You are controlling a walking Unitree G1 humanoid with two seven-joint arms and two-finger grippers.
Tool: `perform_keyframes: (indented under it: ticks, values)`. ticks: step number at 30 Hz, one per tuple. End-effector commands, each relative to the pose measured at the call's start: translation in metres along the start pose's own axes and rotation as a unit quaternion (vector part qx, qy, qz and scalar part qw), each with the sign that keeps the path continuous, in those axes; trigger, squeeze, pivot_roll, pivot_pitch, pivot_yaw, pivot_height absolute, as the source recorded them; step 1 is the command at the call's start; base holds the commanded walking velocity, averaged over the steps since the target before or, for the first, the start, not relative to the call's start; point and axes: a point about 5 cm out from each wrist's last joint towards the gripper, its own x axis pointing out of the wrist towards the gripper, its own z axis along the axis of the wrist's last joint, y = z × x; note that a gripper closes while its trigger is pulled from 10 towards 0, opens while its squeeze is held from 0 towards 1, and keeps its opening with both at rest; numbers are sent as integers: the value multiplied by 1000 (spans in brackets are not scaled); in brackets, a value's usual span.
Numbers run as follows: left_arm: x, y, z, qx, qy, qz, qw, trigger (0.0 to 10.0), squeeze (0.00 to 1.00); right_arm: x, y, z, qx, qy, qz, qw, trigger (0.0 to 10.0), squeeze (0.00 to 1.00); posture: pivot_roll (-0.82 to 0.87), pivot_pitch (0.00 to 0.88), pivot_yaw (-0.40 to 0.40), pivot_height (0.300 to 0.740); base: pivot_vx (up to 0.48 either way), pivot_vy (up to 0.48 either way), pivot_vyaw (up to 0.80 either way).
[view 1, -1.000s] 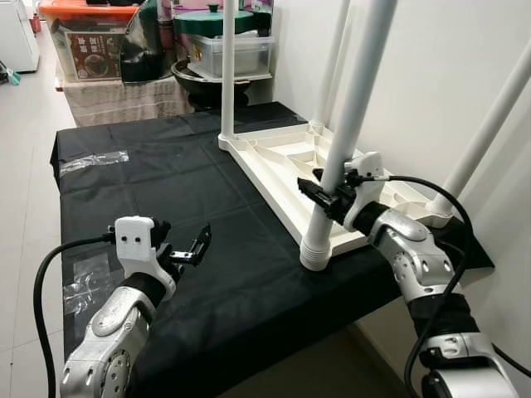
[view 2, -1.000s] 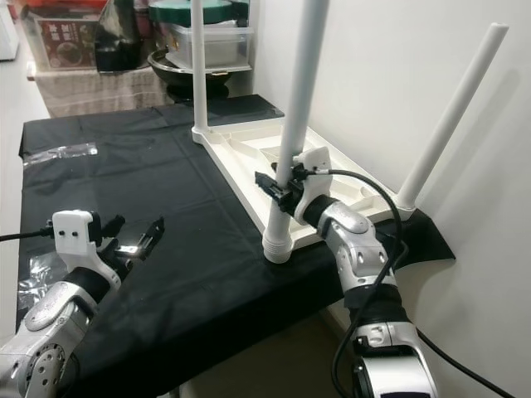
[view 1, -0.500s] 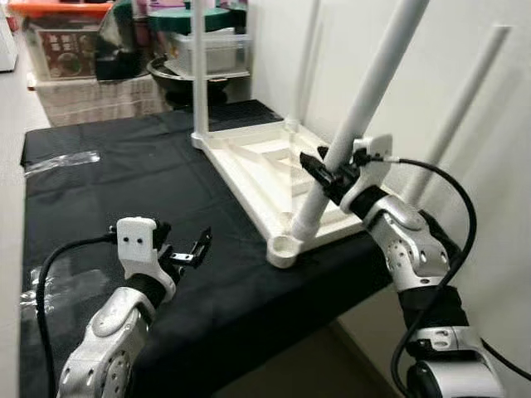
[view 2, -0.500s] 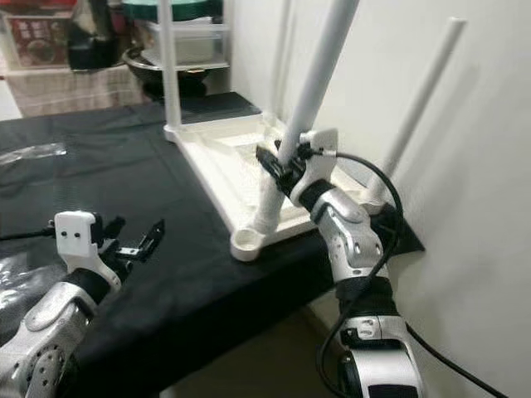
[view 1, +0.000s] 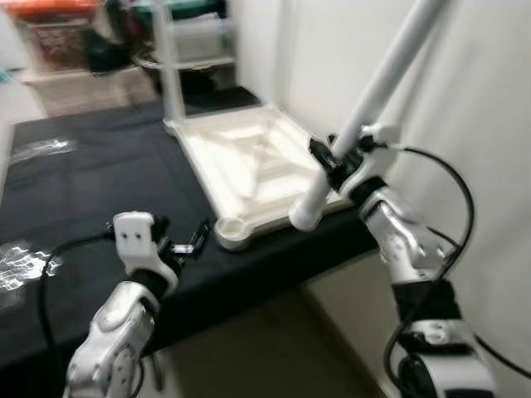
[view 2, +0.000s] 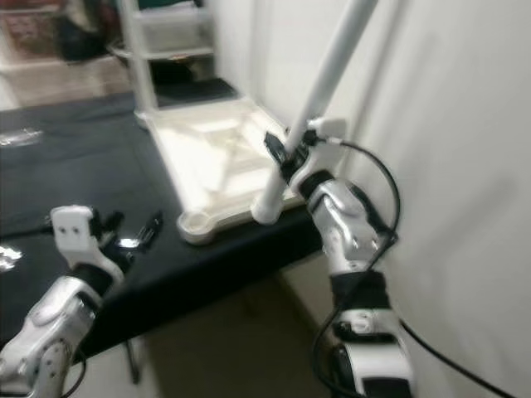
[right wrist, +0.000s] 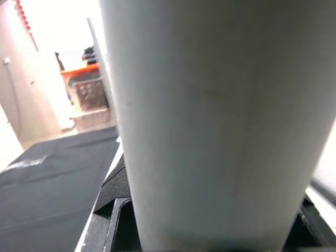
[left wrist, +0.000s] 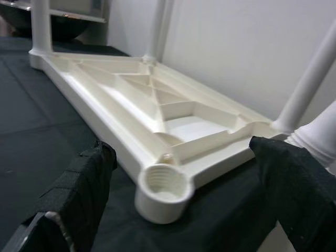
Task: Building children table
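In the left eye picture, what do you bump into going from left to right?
Left gripper → empty screw socket on the table top's corner → white table leg → right gripper holding it.

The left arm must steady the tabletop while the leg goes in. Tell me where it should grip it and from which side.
Grip the tabletop by its raised rim along the near long edge, just behind the empty socket, coming from the robot's left over the black cloth. The rim is a thin upright wall, and the left gripper already hangs open beside it.
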Motion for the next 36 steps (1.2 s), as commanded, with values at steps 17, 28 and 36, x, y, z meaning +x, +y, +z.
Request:
perform_keyframes:
  ticks: [17, 28, 36]
  values:
    - [0, 2, 3, -8, -17, 6, 1000, 10000, 0, 5, 22, 13, -8, -23, 40, 999, 10000, 0, 38, 0, -71, 740, 240, 0, 0]
    - [-1, 5, 2, -18, -15, 18, 1000, 10000, 0, 4, 25, 12, -14, -19, 53, 998, 10000, 0, 37, 0, -73, 740, 0, 0, 0]
    - [0, 3, 3, -19, -22, 6, 1000, 10000, 0, 3, 26, 12, -13, -17, 55, 998, 10000, 0, 39, 0, -74, 740, 0, 0, 0]
